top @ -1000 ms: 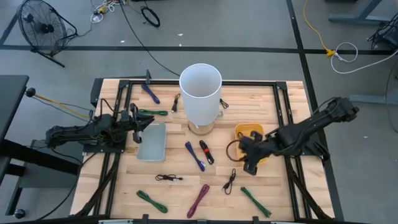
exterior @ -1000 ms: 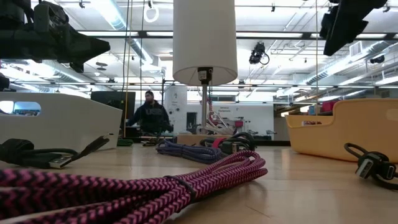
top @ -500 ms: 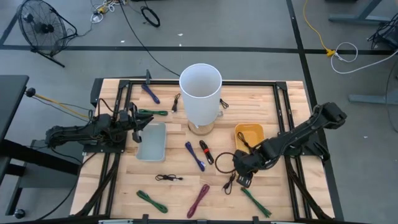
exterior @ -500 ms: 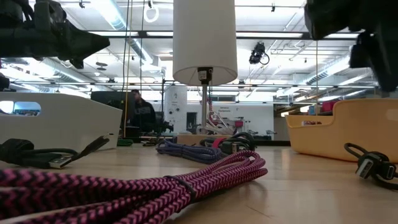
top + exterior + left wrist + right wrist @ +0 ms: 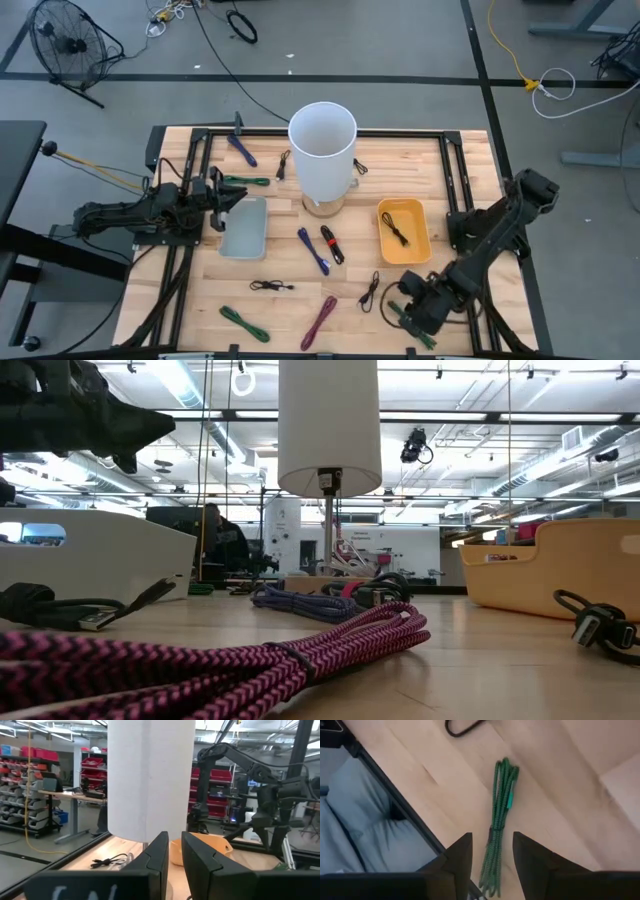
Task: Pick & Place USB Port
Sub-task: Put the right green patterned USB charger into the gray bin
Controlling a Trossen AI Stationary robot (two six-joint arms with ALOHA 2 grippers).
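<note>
target cable: green bundled cable (image 5: pixel 499 817) lies flat on the table (image 5: pixel 470 180) at the near right edge, directly under the right gripper (image 5: pixel 490 857).
right gripper: hovers above the bundle, fingers apart, nothing between them; bundle runs lengthwise into the gap.
bin: yellow bin (image 5: pixel 404 231) sits behind it, well apart, with a black cable (image 5: pixel 398 233) inside.
left gripper: parked over the grey tray (image 5: pixel 244 227) at the left, fingers (image 5: pixel 159 851) nearly together, holding nothing.
risk 1: bundle is close to the table edge; an off-centre descent could nudge it off.
risk 2: pinching only a few loops could leave the bundle trailing on lift.
view gap: right wrist view shows bundle-to-finger alignment; in the high view the arm covers most of the bundle, but the bin is visible there.
low view: right gripper not seen; pink cable (image 5: pixel 250 655) fills the foreground.
</note>
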